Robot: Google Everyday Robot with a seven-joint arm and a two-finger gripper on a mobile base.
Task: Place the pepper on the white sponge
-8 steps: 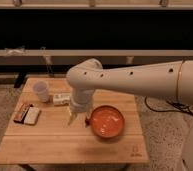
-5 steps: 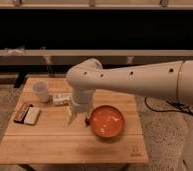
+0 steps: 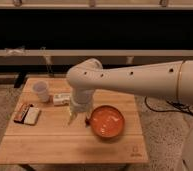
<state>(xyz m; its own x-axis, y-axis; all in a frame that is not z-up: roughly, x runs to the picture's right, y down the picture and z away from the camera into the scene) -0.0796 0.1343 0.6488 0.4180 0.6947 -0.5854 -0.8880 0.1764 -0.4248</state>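
- The white arm (image 3: 140, 82) swept in from the right and bent down over the middle of the table.
- The wooden table (image 3: 65, 145) carried everything, with bare boards along the front.
- The orange bowl (image 3: 108, 122) sat right of centre, just beside the arm's wrist.
- The gripper (image 3: 78, 121) pointed straight down at the boards, just left of the bowl. Its fingers stood wide apart and I saw nothing clamped between them.
- The white cup (image 3: 41, 91) stood at the back left, with the white labelled box (image 3: 61, 99) near it.
- The white sponge (image 3: 32, 115) lay flat at the left edge, a pale rounded pad touching the reddish-brown pad (image 3: 21, 113) on its left. It was well apart from the gripper.
- The pepper (image 3: 86, 123) was hard to be sure of. It looked like a small dark fleck by the right finger, against the bowl's left rim. Whether it lay on the wood or touched the finger, I couldn't tell.
- Handling, by my guess: light, smooth-skinned and a bit slippery, firm but easily bruised.
- I'd pinch it gently across the thick middle, not at the tapering tip or stem. The bowl rim left little room for a finger on that side.
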